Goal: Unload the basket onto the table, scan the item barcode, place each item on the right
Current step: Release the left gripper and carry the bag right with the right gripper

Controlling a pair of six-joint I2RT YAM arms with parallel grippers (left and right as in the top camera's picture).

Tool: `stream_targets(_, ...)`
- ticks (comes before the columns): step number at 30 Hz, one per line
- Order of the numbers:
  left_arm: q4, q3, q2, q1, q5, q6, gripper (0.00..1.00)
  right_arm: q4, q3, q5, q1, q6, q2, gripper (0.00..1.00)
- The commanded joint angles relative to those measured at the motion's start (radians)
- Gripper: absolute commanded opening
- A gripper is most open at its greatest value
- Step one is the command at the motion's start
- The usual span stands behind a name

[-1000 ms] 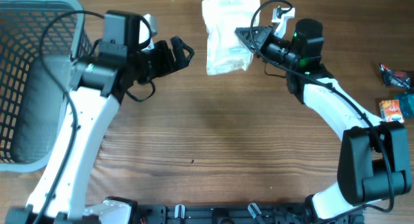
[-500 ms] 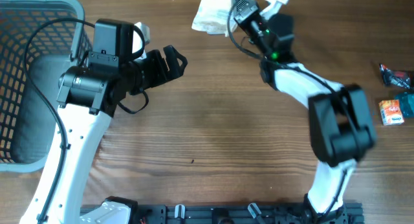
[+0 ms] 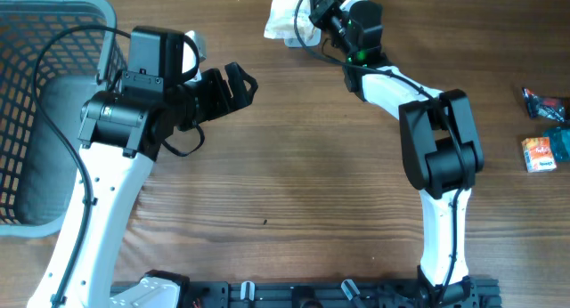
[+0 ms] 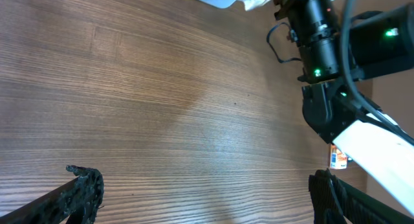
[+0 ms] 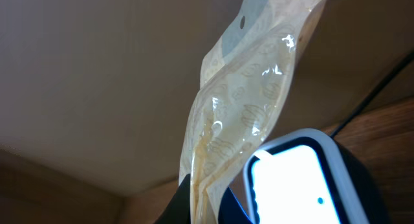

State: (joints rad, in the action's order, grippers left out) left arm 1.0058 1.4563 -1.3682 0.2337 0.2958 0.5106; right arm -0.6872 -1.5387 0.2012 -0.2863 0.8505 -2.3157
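Pouch: pinched in right gripper at table's 12 o'clock edge. In the wrist view its long axis runs toward 1 o'clock from jaws. A lit device, likely the scanner, sits just beside at 4 o'clock. Left gripper: wide, empty, farther off.

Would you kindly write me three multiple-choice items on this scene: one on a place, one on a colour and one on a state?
1. Where does the basket sit in the overhead view?
A. far right
B. far left
C. centre

2. What colour is the pouch held in the right tool?
A. red
B. green
C. whitish

3. How is the left tool?
A. open and empty
B. shut on the pouch
C. shut on the basket

Answers: 1 B, its mesh fills the left edge. 2 C, the right wrist view shows pale, clear film. 3 A, its jaws stand wide apart with nothing between them.
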Motion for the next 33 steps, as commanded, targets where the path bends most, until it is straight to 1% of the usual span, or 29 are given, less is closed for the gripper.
stream_targets(1,-0.002,0.014,0.003,-0.002,-0.01,-0.008,1.0,-0.008,-0.023,0.041,0.034,-0.088,-0.019,0.05)
stream_targets(4,-0.002,0.014,0.003,-0.002,-0.01,-0.008,1.0,-0.007,-0.023,0.087,0.079,-0.09,0.015,0.05)
stream_targets(6,-0.002,0.014,0.003,-0.002,-0.01,-0.008,1.0,0.01,-0.023,0.147,0.146,-0.096,0.09,0.05)
stream_targets(9,-0.002,0.014,0.003,-0.002,-0.01,-0.009,1.0,0.141,-0.023,0.149,0.228,-0.095,0.187,0.05)
stream_targets(10,-0.002,0.014,0.003,-0.002,-0.01,-0.008,1.0,0.213,-0.023,0.13,0.257,-0.096,0.219,0.05)
stream_targets(12,-0.002,0.014,0.003,-0.002,-0.01,-0.008,1.0,0.415,-0.023,0.058,0.338,-0.114,0.293,0.05)
stream_targets(15,-0.002,0.014,0.003,-0.002,-0.01,-0.008,1.0,0.721,-0.023,-0.114,0.46,-0.156,0.37,0.05)
stream_targets(17,-0.002,0.014,0.003,-0.002,-0.01,-0.008,1.0,0.894,-0.023,-0.225,0.544,-0.156,0.391,0.05)
stream_targets(20,-0.002,0.014,0.003,-0.002,-0.01,-0.008,1.0,1.094,-0.01,-0.349,0.7,-0.169,0.389,0.05)
stream_targets(22,-0.002,0.014,0.003,-0.002,-0.01,-0.008,1.0,1.107,0.012,-0.359,0.782,-0.22,0.389,0.05)
stream_targets(25,-0.002,0.014,0.003,-0.002,-0.01,-0.008,1.0,1.045,0.043,-0.272,0.882,-0.38,0.389,0.05)
stream_targets(26,-0.002,0.014,0.003,-0.002,-0.01,-0.008,1.0,1.038,0.047,-0.243,0.909,-0.406,0.389,0.05)
stream_targets(27,-0.002,0.014,0.003,-0.002,-0.01,-0.008,1.0,1.037,0.048,-0.244,0.929,-0.405,0.389,0.08)
stream_targets(28,-0.002,0.014,0.003,-0.002,-0.01,-0.008,1.0,1.032,0.048,-0.244,0.942,-0.405,0.389,0.17)
stream_targets(29,-0.002,0.014,0.003,-0.002,-0.01,-0.008,1.0,1.024,0.048,-0.244,0.95,-0.406,0.389,0.43)
stream_targets(30,-0.002,0.014,0.003,-0.002,-0.01,-0.008,1.0,1.017,0.048,-0.243,0.955,-0.406,0.389,0.65)
stream_targets(31,-0.002,0.014,0.003,-0.002,-0.01,-0.008,1.0,1.009,0.048,-0.233,0.958,-0.41,0.389,0.79)
stream_targets(32,-0.002,0.014,0.003,-0.002,-0.01,-0.008,1.0,0.999,0.048,-0.198,0.958,-0.445,0.389,0.91)
stream_targets(33,-0.002,0.014,0.003,-0.002,-0.01,-0.008,1.0,0.991,0.048,-0.142,0.958,-0.489,0.389,1.0)
